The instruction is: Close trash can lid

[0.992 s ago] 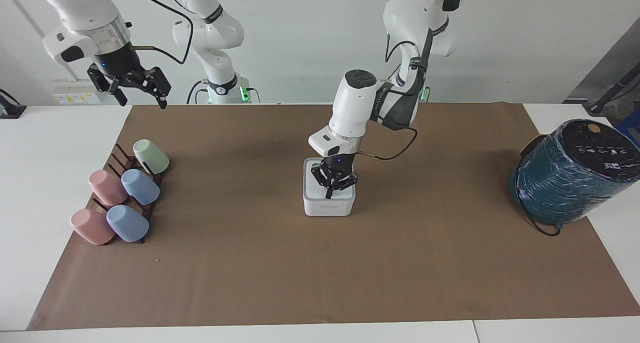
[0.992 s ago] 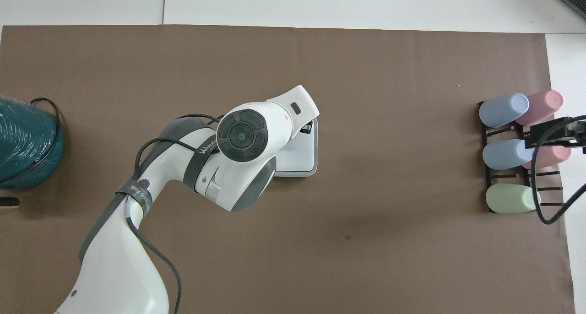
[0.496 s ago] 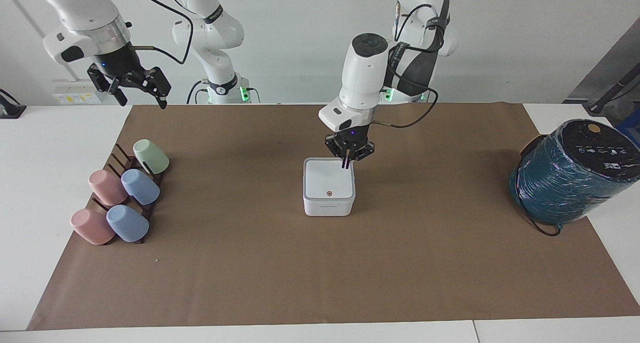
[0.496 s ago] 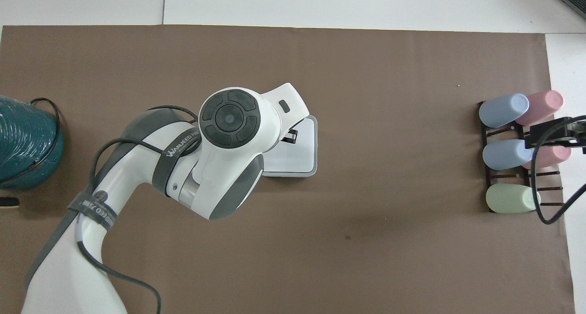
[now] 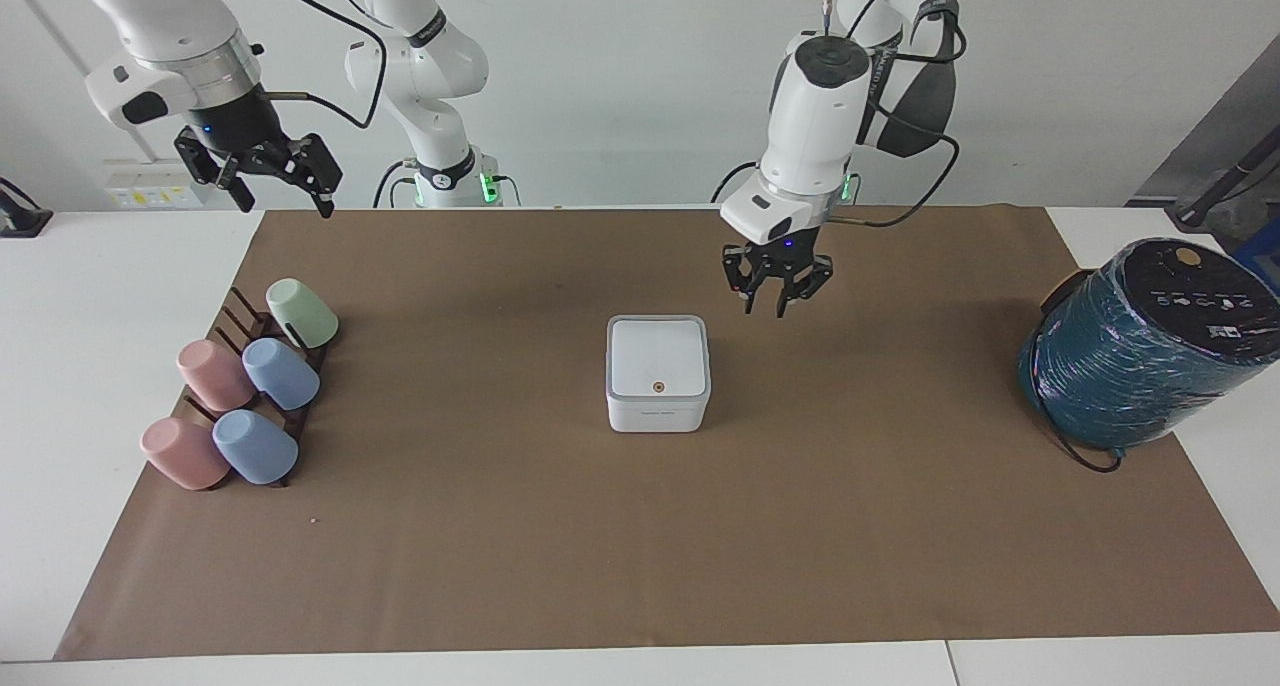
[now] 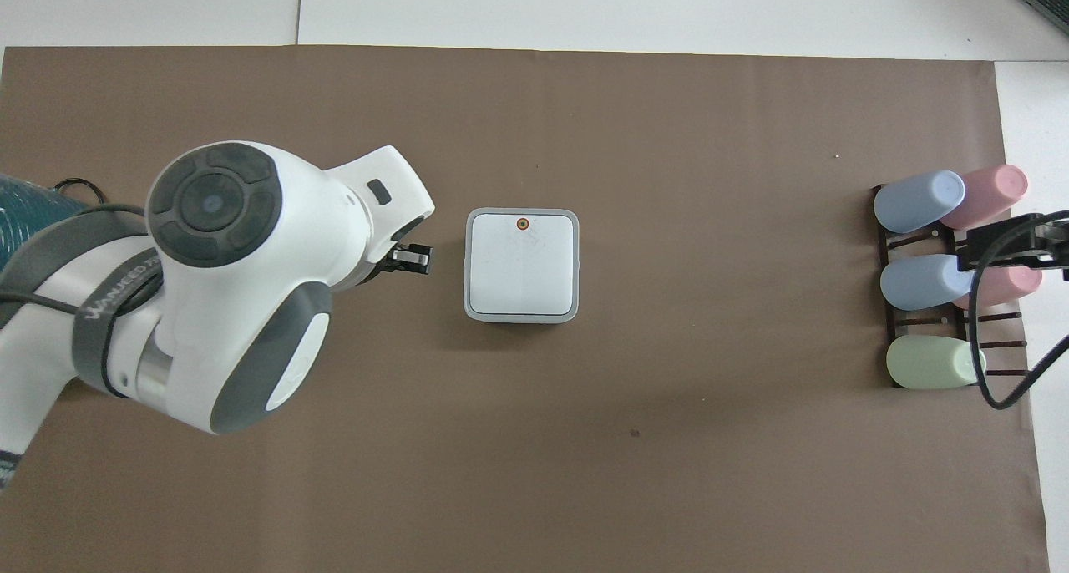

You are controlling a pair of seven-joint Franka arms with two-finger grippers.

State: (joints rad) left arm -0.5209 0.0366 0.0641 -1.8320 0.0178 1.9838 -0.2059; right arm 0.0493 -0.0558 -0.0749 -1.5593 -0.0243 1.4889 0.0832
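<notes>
The small white cube-shaped plastic trash can [image 5: 658, 386] is set mid-table on the brown paper mat [image 5: 640, 566], with its square white grey-rimmed lid [image 5: 658, 357] lying flat on top. The dark wooden rack of pastel cups [image 5: 240, 386] is placed toward the right arm's end, the large teal wrapped cylinder [image 5: 1140, 351] toward the left arm's end. The left gripper [image 5: 779, 306] is held over the mat beside the can, apart from it, and the right gripper [image 5: 262, 171] is held up near the rack's end.

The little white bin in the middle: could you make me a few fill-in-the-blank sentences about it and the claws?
1. The lid of the white bin is ____.
2. The dot on the lid is coloured ____.
3. The left claw hangs in the air, holding ____.
4. The right claw waits above the rack of ____.

Missing words: shut; orange; nothing; cups
</notes>
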